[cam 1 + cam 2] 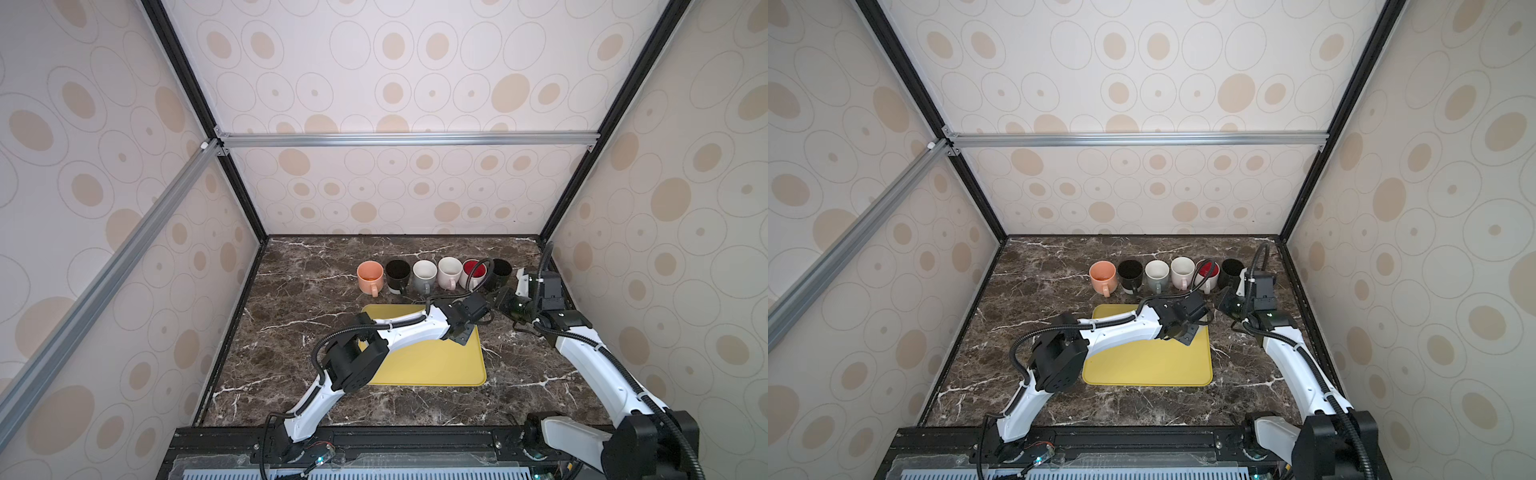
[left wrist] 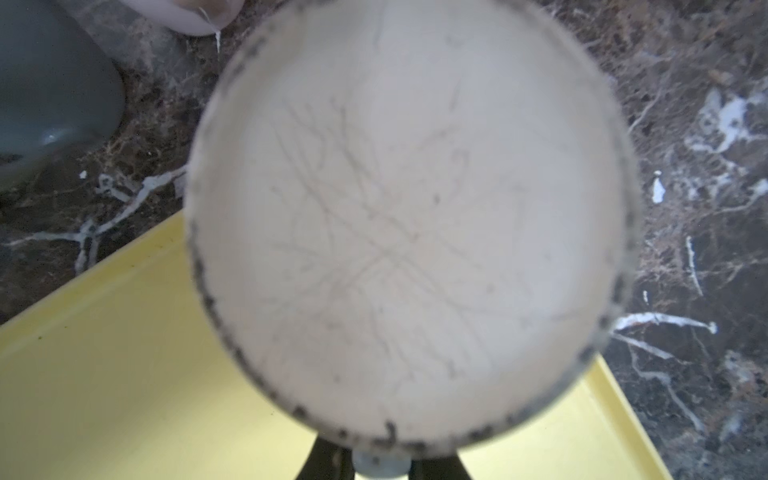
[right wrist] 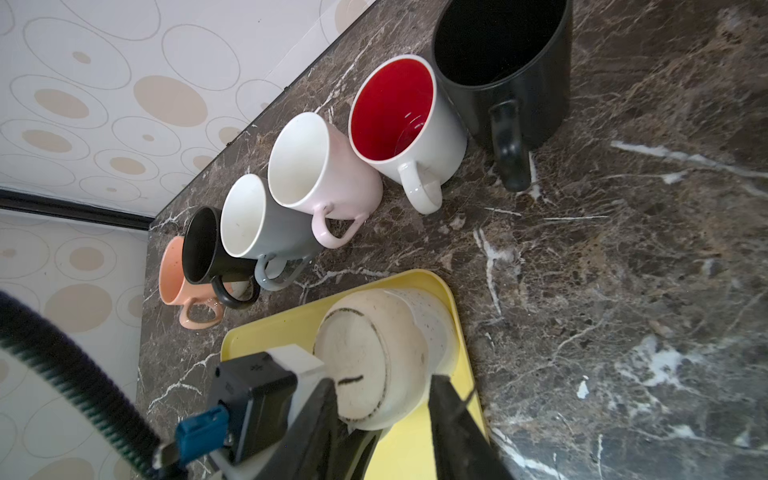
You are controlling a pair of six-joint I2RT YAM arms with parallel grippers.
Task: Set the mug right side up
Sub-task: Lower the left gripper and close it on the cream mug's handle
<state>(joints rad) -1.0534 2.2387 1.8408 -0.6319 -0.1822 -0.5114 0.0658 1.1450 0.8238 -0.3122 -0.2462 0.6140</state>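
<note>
On a dark marbled bench (image 1: 291, 291), a yellow tray (image 1: 428, 365) carries the job: a speckled cream mug (image 3: 365, 349) stands mouth-down at the tray's far right corner, base up. A row of upright mugs (image 1: 424, 272) lines the bench just behind it, likely leaving little room to swing. The left tool (image 2: 377, 459), set above the mug, is clamped tight on a pale stub at the base's edge, probably the handle, a hold suited to rolling it over. The right tool (image 3: 382, 384) hangs part-open beside the mug, gripping nothing, near enough to crowd the turn.
</note>
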